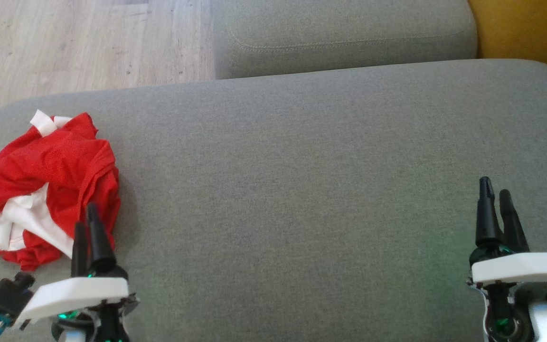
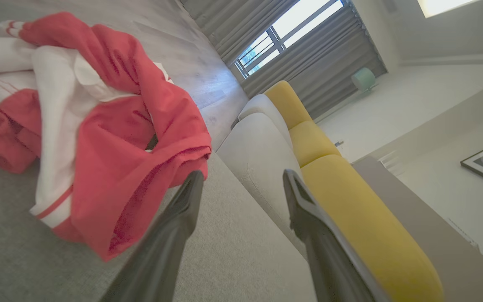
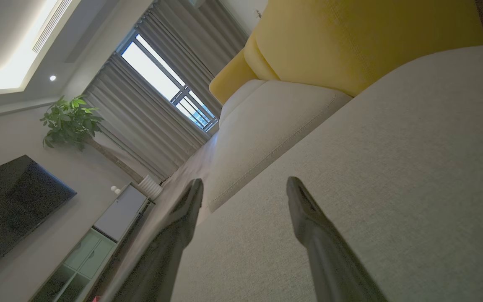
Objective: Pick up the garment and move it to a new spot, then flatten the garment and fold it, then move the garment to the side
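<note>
The left gripper (image 2: pixel 241 176) had its jaws parted with nothing between them, poised just beside the red hem of the garment (image 1: pixel 50 175). Whether it brushed the cloth I couldn't tell. The right gripper (image 1: pixel 495 186) was likewise spread and empty, well apart from the garment, over the bare grey cushion (image 1: pixel 302 180).

The garment lay crumpled in a heap at the left end of that cushion, near its rounded edge. It looked thin, light and limp, red with white panels, so it would likely sag and trail when lifted. A pinch on the raised red ridge nearest the left gripper seemed the surest hold, taking a bunched fold rather than a single layer.

Its shape was buried in the folds. It was possibly a sports shirt, but collar and sleeves couldn't be picked out. In the left wrist view its far side ran off the frame, and in the head view the left fingers (image 1: pixel 95 237) covered its lower corner.
</note>
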You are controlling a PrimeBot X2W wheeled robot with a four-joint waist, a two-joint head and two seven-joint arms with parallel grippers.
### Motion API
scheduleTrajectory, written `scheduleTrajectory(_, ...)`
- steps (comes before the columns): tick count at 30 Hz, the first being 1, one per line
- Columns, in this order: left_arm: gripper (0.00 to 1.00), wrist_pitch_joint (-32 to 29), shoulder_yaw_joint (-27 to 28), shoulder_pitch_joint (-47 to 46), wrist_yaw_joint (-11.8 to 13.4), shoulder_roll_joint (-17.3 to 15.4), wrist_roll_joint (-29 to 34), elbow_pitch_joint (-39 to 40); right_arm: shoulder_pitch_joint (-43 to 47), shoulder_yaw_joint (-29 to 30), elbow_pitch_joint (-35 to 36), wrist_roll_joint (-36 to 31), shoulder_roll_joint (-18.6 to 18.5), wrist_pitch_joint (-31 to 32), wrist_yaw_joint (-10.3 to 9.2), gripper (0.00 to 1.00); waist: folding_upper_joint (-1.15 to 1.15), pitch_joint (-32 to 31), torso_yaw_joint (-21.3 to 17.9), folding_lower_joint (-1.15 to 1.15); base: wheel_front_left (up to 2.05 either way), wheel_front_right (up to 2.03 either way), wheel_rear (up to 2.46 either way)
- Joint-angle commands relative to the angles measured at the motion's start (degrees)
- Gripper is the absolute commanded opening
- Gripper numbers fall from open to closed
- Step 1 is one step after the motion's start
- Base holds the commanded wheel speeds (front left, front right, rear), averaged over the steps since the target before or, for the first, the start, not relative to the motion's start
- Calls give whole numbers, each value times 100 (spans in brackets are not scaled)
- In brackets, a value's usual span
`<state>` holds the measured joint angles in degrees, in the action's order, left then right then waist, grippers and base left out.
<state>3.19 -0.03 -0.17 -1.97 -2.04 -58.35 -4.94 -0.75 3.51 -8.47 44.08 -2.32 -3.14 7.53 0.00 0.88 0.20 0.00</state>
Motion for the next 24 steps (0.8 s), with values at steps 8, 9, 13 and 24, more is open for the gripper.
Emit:
scheduleTrajectory(8,100,200,-273,-196,151,-59,1151,347,-282,-231,332,-987,-38,-213,-2,100,0,39,11,0,0,0,0)
scheduleTrajectory(9,100,217,-307,-195,165,-59,1270,341,-282,-246,343,-1081,-39,-230,-2,100,0,45,14,0,0,0,0)
scheduleTrajectory(13,100,285,-444,-211,202,-67,1833,315,-279,-306,381,-1443,-40,-297,-2,100,0,63,19,0,0,0,0)
scheduleTrajectory(24,100,455,-1005,-254,568,-302,2952,266,-234,-501,447,-2337,-43,-466,-3,100,0,66,5,0,0,0,0)
